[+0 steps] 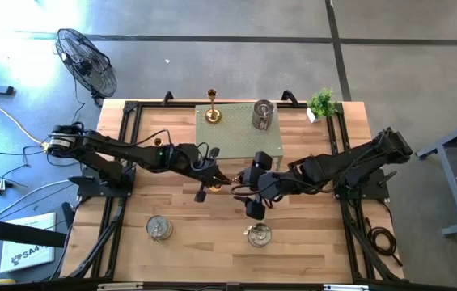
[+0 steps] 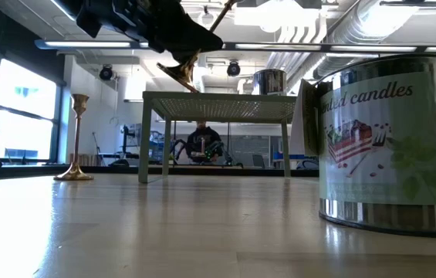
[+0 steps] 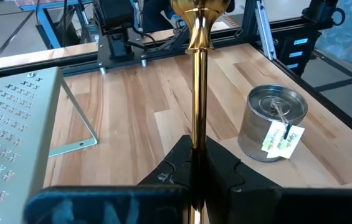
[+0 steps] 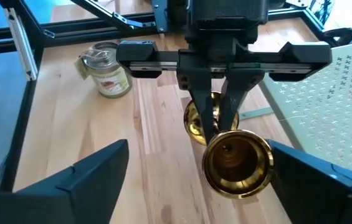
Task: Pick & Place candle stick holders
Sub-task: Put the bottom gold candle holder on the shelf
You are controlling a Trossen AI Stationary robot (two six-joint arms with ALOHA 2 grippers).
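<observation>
Candlestick of shiny gold brass with thin stem [image 3: 197,93], held tilted above mid-table: we find the left gripper [image 4: 220,118] pinching its stem, and the right gripper [image 4: 191,177] spread wide at either side of its cup end, apart from it. At 12 o'clock we log a perforated pale green metal stand [image 1: 236,133] bearing a second brass holder [image 1: 211,113] and a squat silvery cylinder [image 1: 263,114]. At 6 o'clock, two silvery cylinders [image 1: 159,229] [image 1: 259,235].

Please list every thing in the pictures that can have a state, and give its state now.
Left gripper: shut on the gold candlestick stem.
Right gripper: open, holding nothing.
Held gold candlestick: lifted off the table, tilted, cup end up.
Second gold candlestick: upright on the mesh shelf.
Tin on the shelf: upright.
Two tins on the table: upright.
</observation>
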